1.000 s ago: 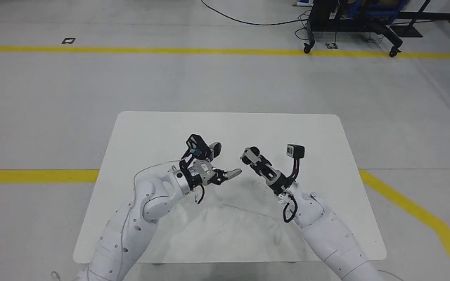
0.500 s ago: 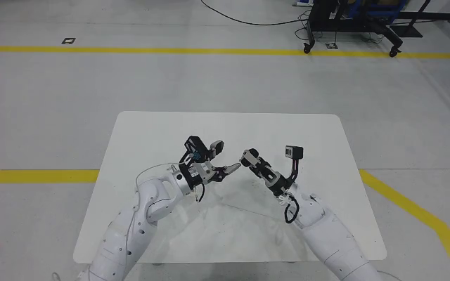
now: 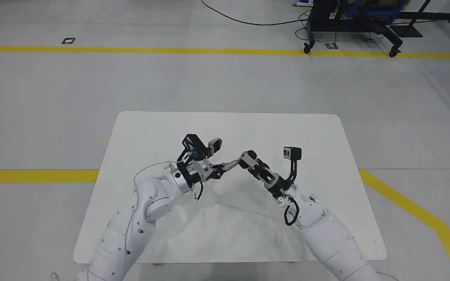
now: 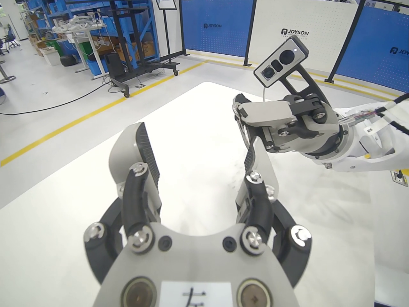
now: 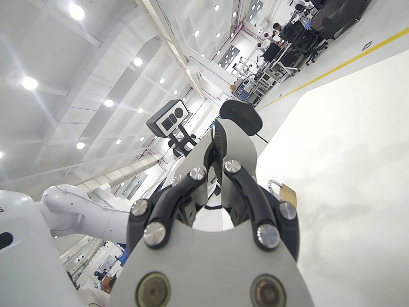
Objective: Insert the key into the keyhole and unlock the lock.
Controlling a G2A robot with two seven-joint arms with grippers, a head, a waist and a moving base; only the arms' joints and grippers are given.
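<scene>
My right gripper (image 3: 244, 159) hangs above the middle of the white table (image 3: 140, 133), its fingers pressed together (image 5: 220, 132). From the left wrist view a small silvery ring, apparently the key (image 4: 236, 110), pokes out at the right gripper's (image 4: 240, 121) tips. My left gripper (image 3: 221, 159) faces it tip to tip and is open with nothing between its fingers (image 4: 198, 142); one finger (image 4: 257, 158) sits just beside the right gripper's tips. A brass padlock (image 5: 286, 194) with a silver shackle is held above the table at the right gripper's fingers.
The table stretches bare around both arms, with its edges well away from the grippers. The left wrist camera (image 5: 167, 120) stands close in front of the right gripper.
The left gripper was wide open a second ago and has partly closed. Both grippers have drawn closer together over the table's middle, the right staying shut.
</scene>
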